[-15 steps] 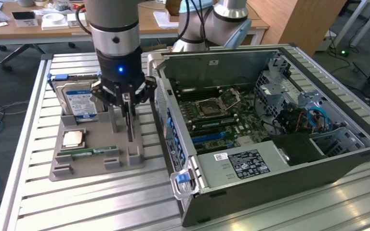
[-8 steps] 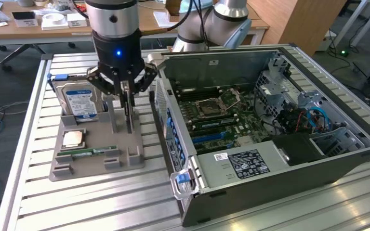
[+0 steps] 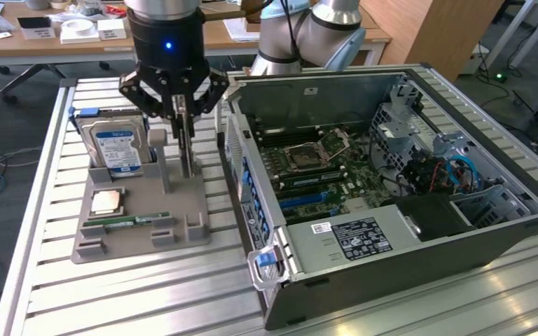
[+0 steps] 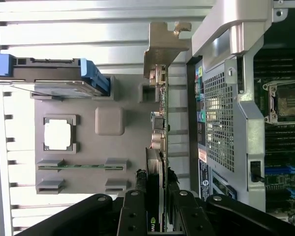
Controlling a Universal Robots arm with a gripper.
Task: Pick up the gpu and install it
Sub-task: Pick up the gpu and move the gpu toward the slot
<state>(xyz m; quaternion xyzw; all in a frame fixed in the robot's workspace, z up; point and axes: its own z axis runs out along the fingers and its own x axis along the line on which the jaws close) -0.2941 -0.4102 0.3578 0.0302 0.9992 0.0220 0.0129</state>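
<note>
Step in hand, as I judge it: lifting the gpu from the grey holder on the tabletop. This is best done straight up with the card kept square, so that its silver bracket does not snag. My fingers, narrowed to a slim gap, clamp its 2 flat faces where it stands on edge, just beside the open computer case.
</note>
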